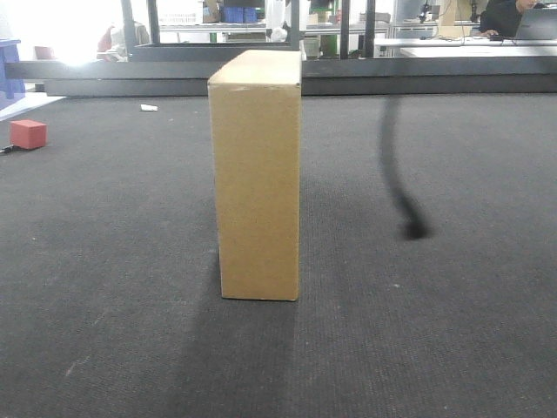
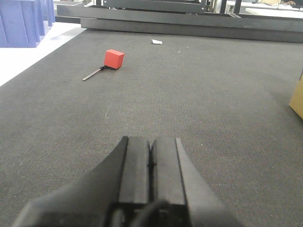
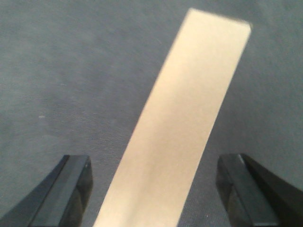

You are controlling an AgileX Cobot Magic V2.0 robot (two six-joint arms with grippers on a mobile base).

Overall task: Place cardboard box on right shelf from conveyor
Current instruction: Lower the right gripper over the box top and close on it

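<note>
Front view alone shows whole cardboard box (image 1: 257, 174) upright on conveyor (image 1: 435, 331); right gripper (image 3: 156, 177) jaws spread, left gripper (image 2: 150, 144) jaws pressed together.

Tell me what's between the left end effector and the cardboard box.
Only bare conveyor separates the left end effector from the cardboard box, seen at the left wrist view's right edge.

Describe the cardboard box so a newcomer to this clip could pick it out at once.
Start with the wide dark grey conveyor that fills the front view. Near its middle stands the cardboard box, upright on a narrow end. It is plain tan, tall and unmarked, unlike the small red block far off to its left.
</note>
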